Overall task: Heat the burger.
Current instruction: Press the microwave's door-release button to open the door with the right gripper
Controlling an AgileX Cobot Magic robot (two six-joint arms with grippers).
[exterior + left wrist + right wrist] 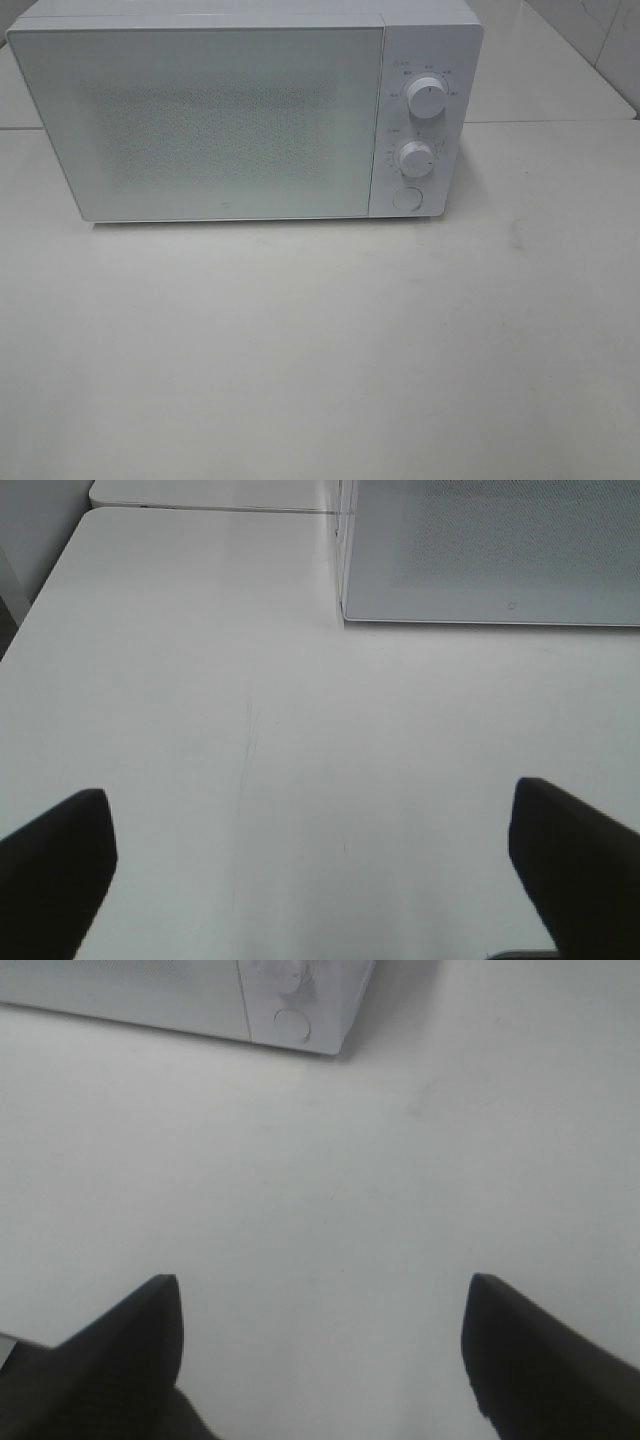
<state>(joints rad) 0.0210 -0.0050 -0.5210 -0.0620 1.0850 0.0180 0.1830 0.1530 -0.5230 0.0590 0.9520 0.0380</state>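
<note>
The microwave [230, 120] stands closed on the surface [320, 350]. The left pincer [310, 815] and the right pincer [320, 1295] are spread above the empty table in front of it.

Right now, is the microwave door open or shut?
Shut. The microwave door lies flush beside the knob panel, with no gap showing along its edges.

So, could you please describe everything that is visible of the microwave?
The microwave is a white box with a smooth casing that looks like painted metal or plastic. Its door, a pale, finely dotted panel, is closed and fills most of the front. Right of the door is a control strip with a round white upper knob, a lower knob and a round button below them. It stands upright at the back of the white table; nothing else touches it.
</note>
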